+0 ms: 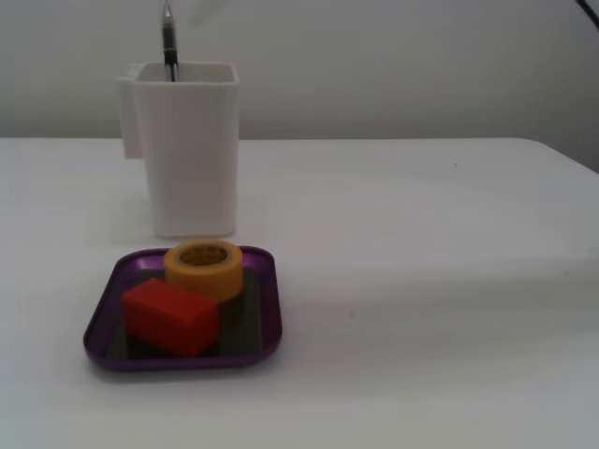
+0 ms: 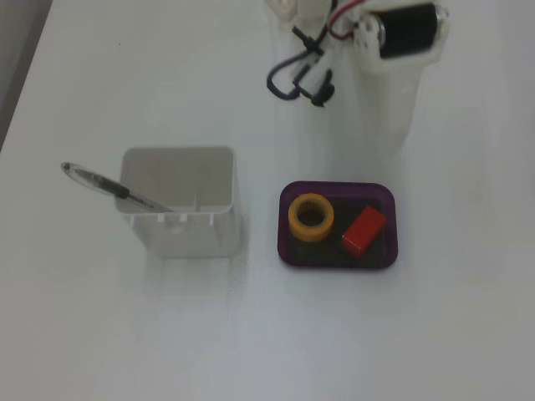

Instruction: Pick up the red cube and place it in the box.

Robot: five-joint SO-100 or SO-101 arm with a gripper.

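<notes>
Red cube (image 2: 364,230) lying flat inside the purple box (image 2: 338,261), just beside the yellow tape roll (image 2: 311,217) and clear of the claw (image 2: 391,125). Claw blurred above the box in a fixed view; open or closed, impossible to tell.

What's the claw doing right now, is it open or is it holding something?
Gripper: holding nothing; open or shut cannot be told, it is blurred. The red cube lies in the purple tray beside the tape roll.

No readable text, labels, brands or numbers on anything in either fixed view
</notes>
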